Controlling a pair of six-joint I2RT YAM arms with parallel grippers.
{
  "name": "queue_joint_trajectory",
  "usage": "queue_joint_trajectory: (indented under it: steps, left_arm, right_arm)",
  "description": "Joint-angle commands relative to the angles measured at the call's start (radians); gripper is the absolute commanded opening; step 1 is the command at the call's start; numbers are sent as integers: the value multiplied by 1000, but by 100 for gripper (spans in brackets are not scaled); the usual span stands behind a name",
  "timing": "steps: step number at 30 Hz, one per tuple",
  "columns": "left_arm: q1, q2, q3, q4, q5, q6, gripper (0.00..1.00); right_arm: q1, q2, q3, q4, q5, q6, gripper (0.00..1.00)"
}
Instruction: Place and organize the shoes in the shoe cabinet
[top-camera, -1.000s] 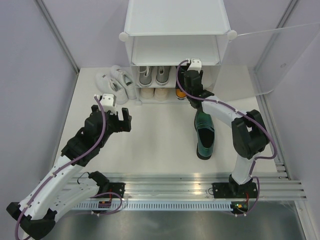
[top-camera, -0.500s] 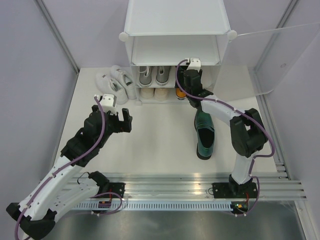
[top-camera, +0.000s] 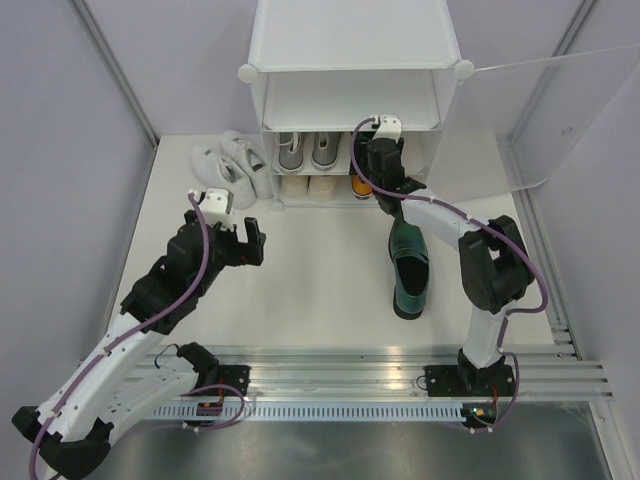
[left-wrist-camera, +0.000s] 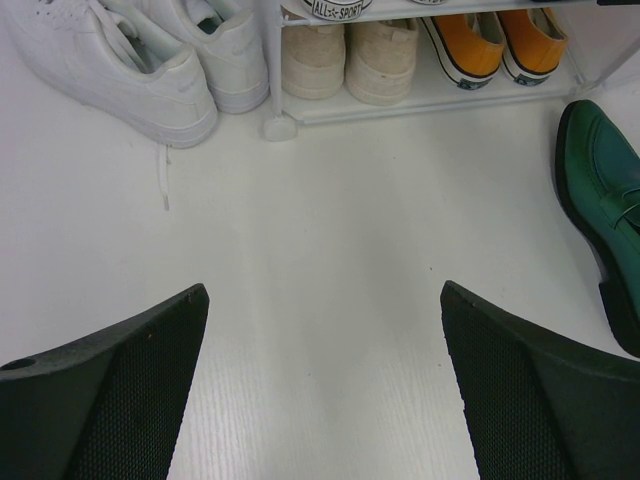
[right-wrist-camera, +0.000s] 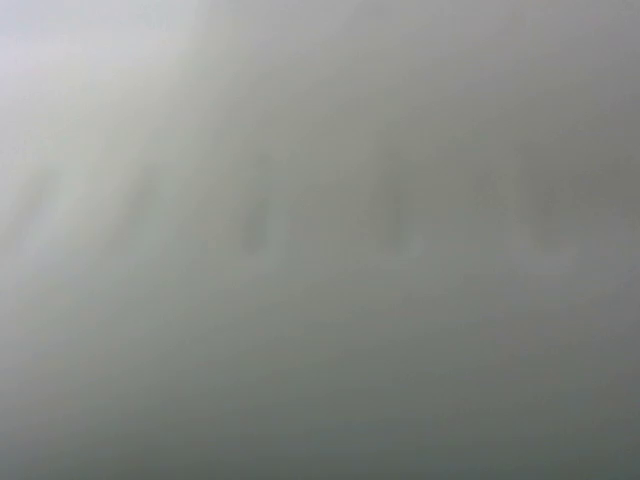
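Observation:
The white shoe cabinet (top-camera: 350, 45) stands at the back. Grey lace-ups (top-camera: 307, 150) sit on its middle shelf, with the cream pair (top-camera: 308, 186) and the orange pair (left-wrist-camera: 495, 45) on the shelf below. White sneakers (top-camera: 232, 165) lie on the floor left of the cabinet. One dark green shoe (top-camera: 410, 272) lies on the floor at the right. My right gripper (top-camera: 380, 155) reaches into the cabinet's right side. Its fingers are hidden there, and its wrist view is a grey blur. My left gripper (left-wrist-camera: 322, 290) hovers open and empty over bare floor.
The cabinet's frosted door (top-camera: 545, 110) stands swung open to the right. Grey walls close in both sides. The metal rail (top-camera: 380, 375) with the arm bases runs along the near edge. The green shoe (left-wrist-camera: 605, 200) lies right of my left gripper.

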Motion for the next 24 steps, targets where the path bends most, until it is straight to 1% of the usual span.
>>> queue_joint_trajectory:
  steps: [1,24]
  left_arm:
    - [2,-12,5,19,14,36,99]
    - [2,-20,5,21,25,35,100]
  right_arm:
    - [14,34,63,129,-111,-18,1]
    - [53,54,98,129,-153,-79,1]
